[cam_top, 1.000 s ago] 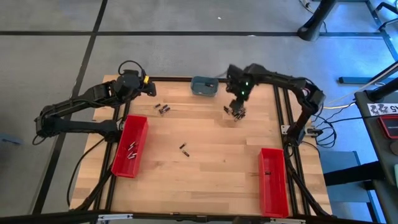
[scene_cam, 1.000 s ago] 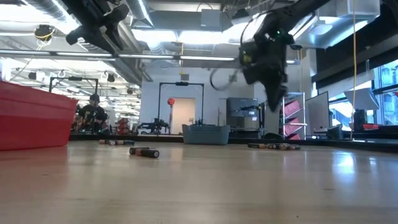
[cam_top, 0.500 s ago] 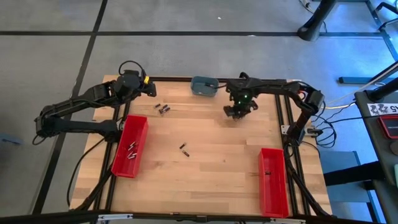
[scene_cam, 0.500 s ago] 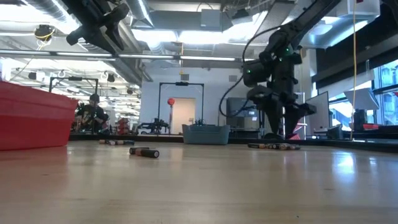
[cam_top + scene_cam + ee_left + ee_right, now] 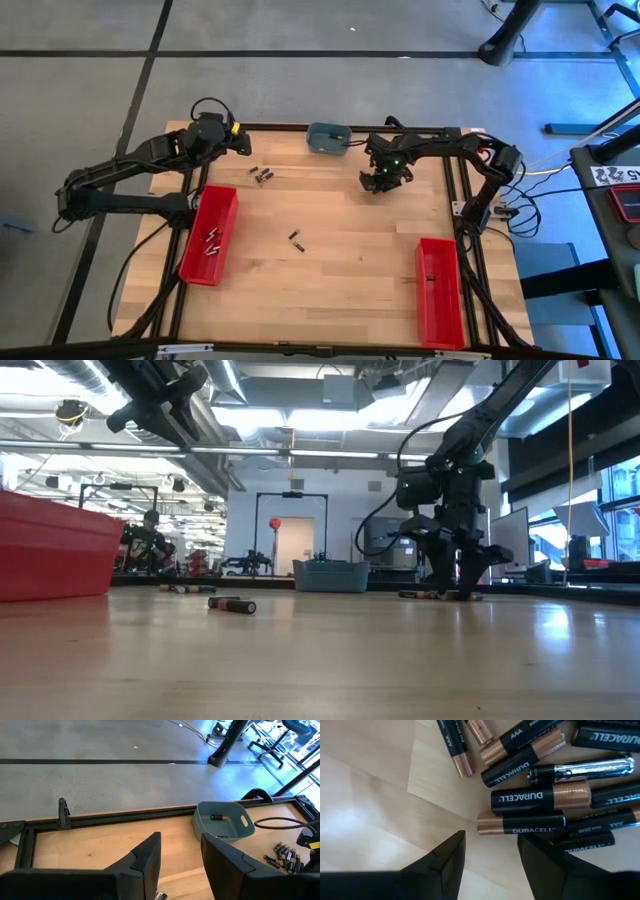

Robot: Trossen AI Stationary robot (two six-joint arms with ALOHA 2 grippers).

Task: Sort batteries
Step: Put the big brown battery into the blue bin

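Hovering just over the heap of black-and-copper cylindrical batteries near the grey-blue rounded dish, right gripper fingers apart, empty.

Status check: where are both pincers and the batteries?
Right pincer open, low over battery pile. Left pincer open, waiting at table's far left corner. Nothing held. Nothing in the way.
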